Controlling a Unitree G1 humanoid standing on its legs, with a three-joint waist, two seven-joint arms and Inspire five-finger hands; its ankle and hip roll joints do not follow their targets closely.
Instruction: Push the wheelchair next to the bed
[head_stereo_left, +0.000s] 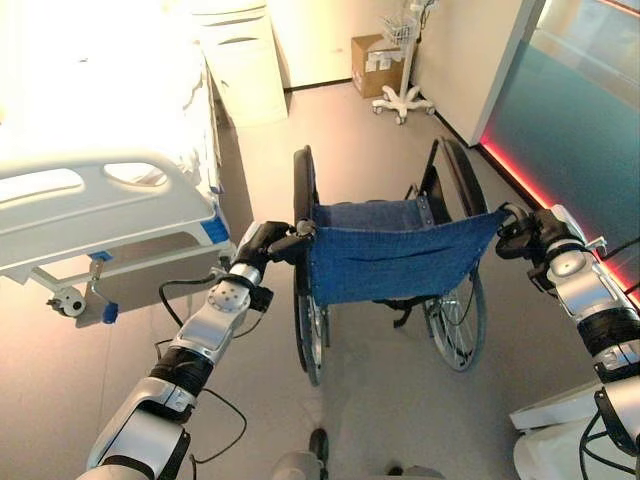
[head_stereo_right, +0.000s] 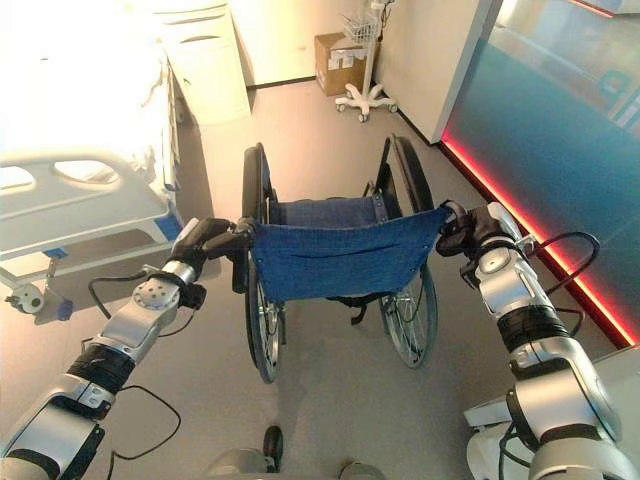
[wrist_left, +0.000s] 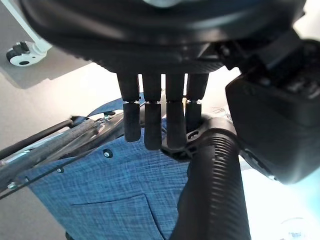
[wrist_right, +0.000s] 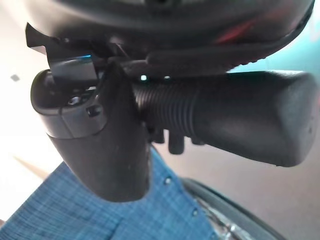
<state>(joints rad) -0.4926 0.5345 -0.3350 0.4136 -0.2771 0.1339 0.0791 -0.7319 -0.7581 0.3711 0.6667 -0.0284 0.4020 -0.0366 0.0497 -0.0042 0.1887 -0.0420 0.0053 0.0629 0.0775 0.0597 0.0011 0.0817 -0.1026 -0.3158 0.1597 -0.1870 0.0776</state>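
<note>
Nearest the camera are the two hands, each on one of the wheelchair's two ribbed black push grips. The left hand has its fingers curled over the top of the left grip, with the thumb beside it, so it is closed round that handle. The right hand sits on the right grip; its thumb lies across the ribbed part and the grip runs under the palm, clasped, though the fingers themselves are hidden behind the hand. One wheelchair stands on the floor straight ahead, its blue fabric backrest stretched between the two handles and facing the camera. Two big wheels show, one on each side; the seat is partly hidden behind the backrest and the front castors cannot be made out. One bed stands to the left, near the wheelchair but apart from it, with a white footboard and one small castor visible; its far end is washed out by bright light. Further back stand one white cabinet, one cardboard box and one white wheeled stand, whose top is cut off. A teal wall panel with a red light strip runs along the right.
</note>
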